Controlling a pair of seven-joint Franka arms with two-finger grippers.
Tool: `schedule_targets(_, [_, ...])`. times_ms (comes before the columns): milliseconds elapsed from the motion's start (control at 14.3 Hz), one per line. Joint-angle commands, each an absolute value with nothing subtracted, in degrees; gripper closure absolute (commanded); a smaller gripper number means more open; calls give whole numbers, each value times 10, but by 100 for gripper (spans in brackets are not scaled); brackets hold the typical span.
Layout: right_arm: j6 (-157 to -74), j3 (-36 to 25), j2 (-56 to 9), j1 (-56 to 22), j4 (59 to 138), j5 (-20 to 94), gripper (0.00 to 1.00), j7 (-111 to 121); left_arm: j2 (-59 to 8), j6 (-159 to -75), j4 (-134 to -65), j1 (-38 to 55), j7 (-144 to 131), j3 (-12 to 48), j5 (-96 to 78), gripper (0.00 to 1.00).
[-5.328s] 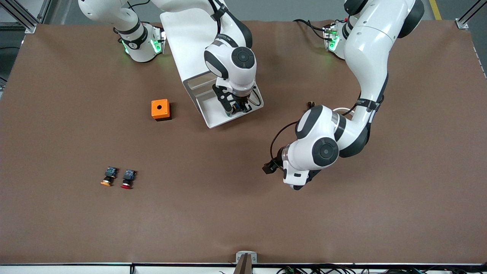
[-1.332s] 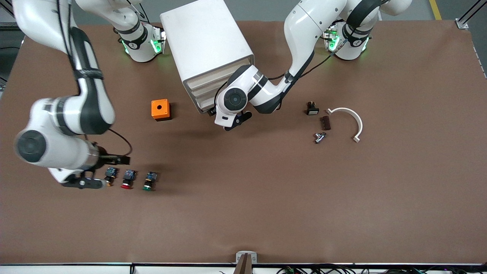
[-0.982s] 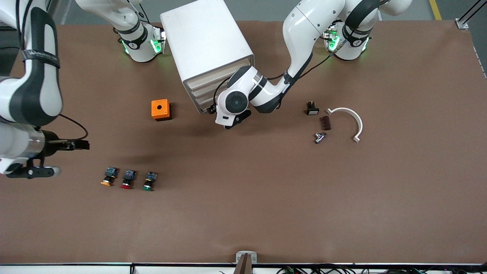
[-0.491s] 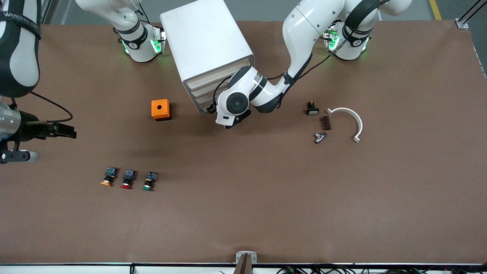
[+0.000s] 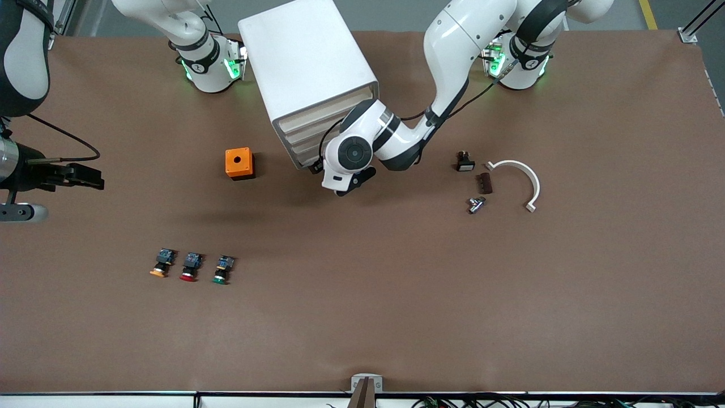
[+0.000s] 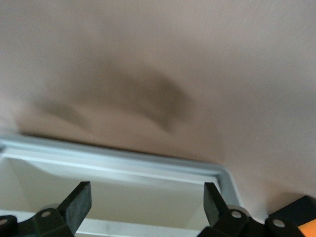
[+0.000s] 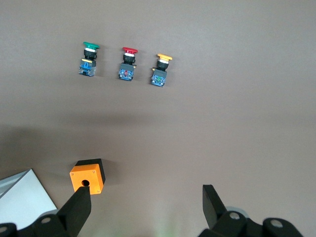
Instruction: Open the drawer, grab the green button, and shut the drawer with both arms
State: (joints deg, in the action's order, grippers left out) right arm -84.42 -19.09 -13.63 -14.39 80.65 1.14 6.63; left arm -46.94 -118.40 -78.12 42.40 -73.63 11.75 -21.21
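No writing can be read on anything; the green-capped button (image 5: 223,270), with its black-and-blue body, lies on the brown table (image 5: 396,294) well nearer the front camera than the orange box (image 5: 239,163), beside the red-capped button (image 5: 190,267) and the orange-capped button (image 5: 162,263). The white cabinet (image 5: 308,68), beside the orange box, has all its cream-fronted drawers (image 5: 308,139) pushed in, their contents hidden. The left gripper (image 6: 145,205), fingers spread, sits at the lowest drawer front, while the right gripper (image 7: 145,205), also spread and empty, hangs over the table's right-arm end.

1. The big middle of the tabletop (image 5: 396,294) is bare, so a pincer can pass there.
2. Three buttons sit in a row: orange-capped button (image 5: 162,263), red-capped button (image 5: 191,266), green button (image 5: 223,270).
3. The orange box (image 5: 239,163) stands beside the cabinet (image 5: 306,68).
4. The left pincer (image 6: 145,202), fingers apart, blocks the drawer fronts (image 5: 306,144).
5. Small parts (image 5: 478,184) and a white curved piece (image 5: 533,176) crowd the left arm's end.
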Motion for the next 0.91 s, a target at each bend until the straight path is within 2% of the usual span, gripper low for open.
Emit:
schedule_targets(0, [-843,-187,-125,-145,810,1,0,55,-416,-1120,-787,376,-736,118,-162,0])
schedule_targets(210, [-839,-190,-126,-142,773,2,0,54,-344,-1078,-787,317,-688,118,-135,0])
schedule_targets(421, [-780,-189,-112,-144,773,2,0,54,-277,-1031,-787,245,-645,118,-114,0])
schedule_targets(841, [-773,-188,-55,-144,805,1,0,53,-194,-904,-788,127,-455,117,-80,0])
